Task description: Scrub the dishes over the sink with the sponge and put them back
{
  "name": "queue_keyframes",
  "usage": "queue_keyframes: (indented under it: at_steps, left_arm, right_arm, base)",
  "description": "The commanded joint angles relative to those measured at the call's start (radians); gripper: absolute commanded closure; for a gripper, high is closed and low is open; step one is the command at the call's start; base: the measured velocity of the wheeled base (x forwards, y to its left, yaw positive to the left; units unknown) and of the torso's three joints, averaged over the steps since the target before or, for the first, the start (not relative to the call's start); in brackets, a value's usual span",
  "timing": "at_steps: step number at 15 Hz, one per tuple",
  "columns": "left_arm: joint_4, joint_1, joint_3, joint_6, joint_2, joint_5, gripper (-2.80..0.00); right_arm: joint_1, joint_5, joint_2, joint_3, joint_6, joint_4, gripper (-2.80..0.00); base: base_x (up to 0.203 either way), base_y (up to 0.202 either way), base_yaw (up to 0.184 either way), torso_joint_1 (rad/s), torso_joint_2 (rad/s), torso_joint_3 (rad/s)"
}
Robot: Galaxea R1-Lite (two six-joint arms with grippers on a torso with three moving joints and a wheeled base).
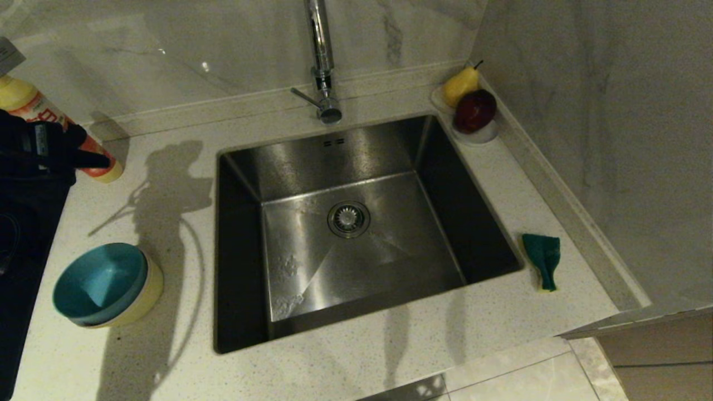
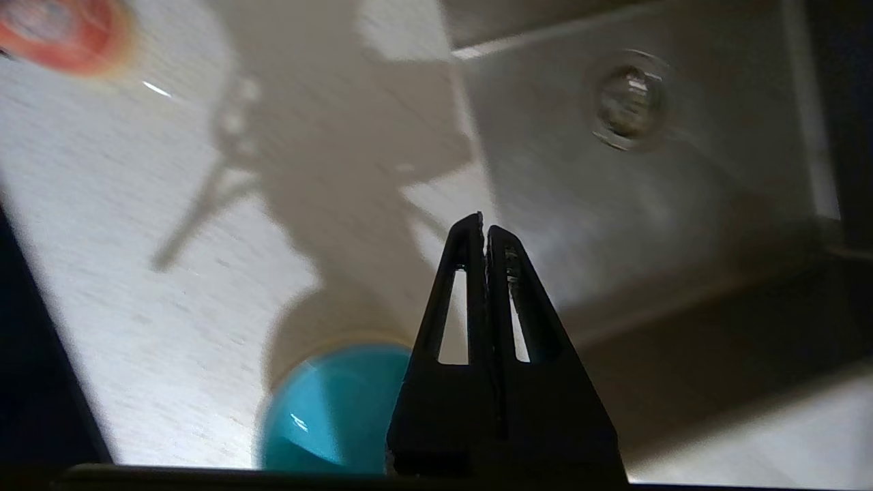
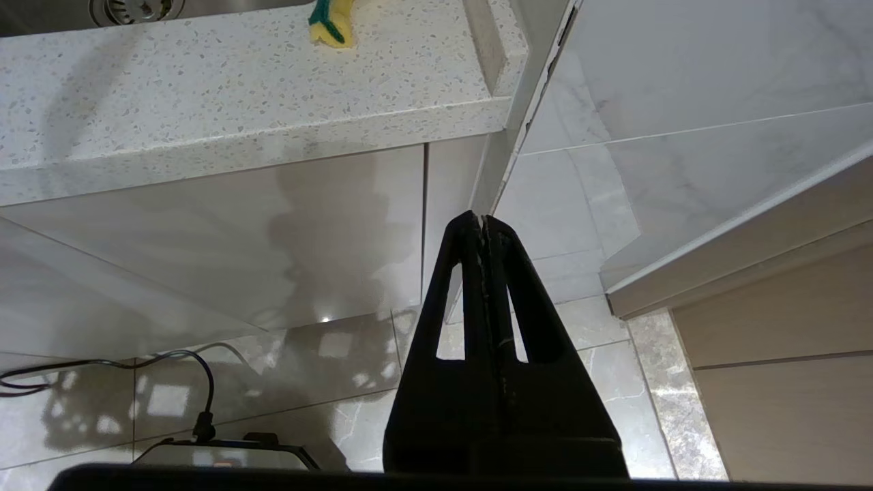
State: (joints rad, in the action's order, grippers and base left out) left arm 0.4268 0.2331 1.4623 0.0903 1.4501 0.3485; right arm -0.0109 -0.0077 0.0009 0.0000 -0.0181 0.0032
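Note:
Two stacked dishes stand on the counter left of the sink (image 1: pixel 390 256): a light blue bowl (image 1: pixel 100 281) nested in a yellow bowl (image 1: pixel 149 292). The sponge (image 1: pixel 543 259), green face up, lies on the counter right of the sink. My left gripper (image 1: pixel 103 161) hangs shut and empty above the counter's far left, beyond the bowls. In the left wrist view it (image 2: pixel 484 225) is above the counter, with the blue bowl (image 2: pixel 327 416) beneath it and the sink floor (image 2: pixel 580 191) further off. My right gripper (image 3: pixel 482 221) is parked shut and empty below the counter edge; the sponge (image 3: pixel 332 20) shows far off.
A faucet (image 1: pixel 322 61) rises behind the sink, over the drain strainer (image 1: pixel 348 218). An orange-and-yellow bottle (image 1: pixel 33 108) stands right behind my left gripper. A pear (image 1: pixel 461 84) and a red apple (image 1: pixel 475 110) sit on a white dish in the back right corner. A marble wall borders the right.

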Motion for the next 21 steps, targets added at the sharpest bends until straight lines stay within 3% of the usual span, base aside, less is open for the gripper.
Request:
queue_keyframes:
  at_steps: [1,11,13,16,17,19,21]
  left_arm:
    - [-0.063,-0.019,-0.011,0.018,0.015,-0.035,0.00]
    - [-0.113,-0.038,-0.254,0.180,-0.336,-0.071,0.00]
    - [-0.171,-0.063,-0.338,0.186,-0.442,-0.132,0.00]
    - [-0.343,-0.079,-0.540,0.185,-0.625,-0.196,0.00]
    - [-0.366,-0.114,-0.595,0.184,-0.678,-0.220,0.00]
    - [-0.387,-0.216,-0.724,0.184,-0.795,-0.365,0.00]
    - [-0.394,-0.256,-0.821,0.174,-0.908,-0.430,0.00]
  right_arm:
    - [0.000,0.000,0.001,0.000,0.000,0.000,0.00]
    - [0.000,0.000,0.001,0.000,0.000,0.000,0.00]
    - [0.000,0.001,0.001,0.000,0.000,0.000,0.00]
    - [0.000,0.000,0.001,0.000,0.000,0.000,0.00]
    - [0.000,0.000,0.001,0.000,0.000,0.000,0.00]
    - [0.000,0.000,0.002,0.000,0.000,0.000,0.00]
    - [0.000,0.000,0.001,0.000,0.000,0.000,0.00]
  base:
    - [0.000,0.000,0.000,0.000,0.00,0.000]
    - [0.000,0.000,0.000,0.000,0.00,0.000]
    - [0.000,0.000,0.000,0.000,0.00,0.000]
    - [0.000,0.000,0.000,0.000,0.00,0.000]
    - [0.000,0.000,0.000,0.000,0.00,0.000]
    - [0.000,0.000,0.000,0.000,0.00,0.000]
    - [0.000,0.000,0.000,0.000,0.00,0.000]
